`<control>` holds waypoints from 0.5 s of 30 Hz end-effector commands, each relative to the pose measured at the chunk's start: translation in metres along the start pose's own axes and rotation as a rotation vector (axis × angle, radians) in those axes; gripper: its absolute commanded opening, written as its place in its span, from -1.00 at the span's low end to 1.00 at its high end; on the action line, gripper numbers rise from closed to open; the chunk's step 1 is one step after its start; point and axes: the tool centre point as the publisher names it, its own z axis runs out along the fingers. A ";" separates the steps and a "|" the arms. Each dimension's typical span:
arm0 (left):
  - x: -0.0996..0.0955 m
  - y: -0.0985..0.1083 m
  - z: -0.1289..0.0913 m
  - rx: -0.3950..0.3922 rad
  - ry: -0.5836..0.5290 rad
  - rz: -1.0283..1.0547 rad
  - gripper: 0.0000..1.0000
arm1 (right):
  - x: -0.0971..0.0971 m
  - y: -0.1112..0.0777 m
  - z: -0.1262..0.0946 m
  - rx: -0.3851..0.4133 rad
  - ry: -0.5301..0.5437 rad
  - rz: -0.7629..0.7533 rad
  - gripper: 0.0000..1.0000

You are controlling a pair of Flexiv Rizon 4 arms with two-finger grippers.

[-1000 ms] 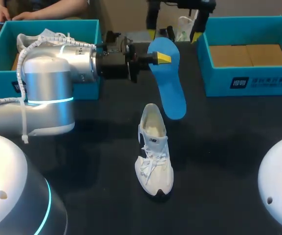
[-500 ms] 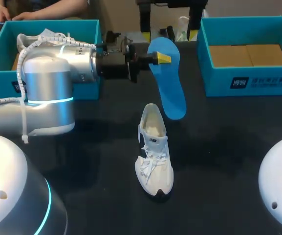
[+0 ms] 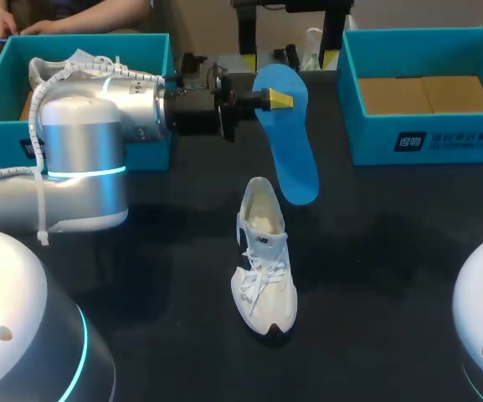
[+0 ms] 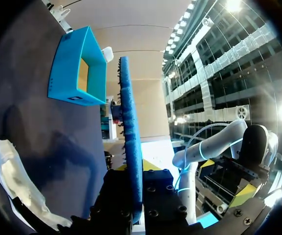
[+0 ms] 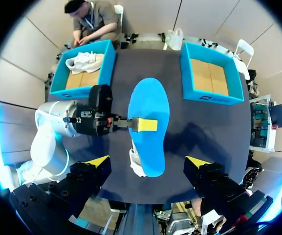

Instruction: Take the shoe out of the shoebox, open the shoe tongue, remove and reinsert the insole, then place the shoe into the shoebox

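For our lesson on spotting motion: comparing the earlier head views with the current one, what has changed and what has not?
The open right gripper, up at the far side, shifted toward the robot's left, then settled. Nothing was grasped or released. The left gripper still clamps the flat blue insole in the air; the white lace-up shoe lies where it was.

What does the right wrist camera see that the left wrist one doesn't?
Only the right wrist view shows a blue cardboard box holding a white sneaker, and the open right end effector. Only the left wrist view shows the flat blue insole edge-on. Both show that insole in the left end effector, the empty blue box, and the white shoe on the table.
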 end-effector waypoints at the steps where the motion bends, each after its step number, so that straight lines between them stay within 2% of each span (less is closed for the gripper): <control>1: 0.000 0.000 0.000 0.000 0.001 0.000 -1.00 | 0.000 0.001 0.000 0.000 0.000 0.001 1.00; 9: 0.000 0.000 0.000 0.000 0.001 0.000 -1.00 | 0.000 0.001 0.000 0.000 0.000 0.001 1.00; 11: 0.000 0.000 0.000 0.000 0.001 0.000 -1.00 | -0.002 0.000 0.000 -0.018 0.051 0.005 1.00; 15: 0.000 0.000 0.000 0.000 0.001 0.000 -1.00 | -0.008 -0.002 -0.001 -0.040 0.069 0.014 1.00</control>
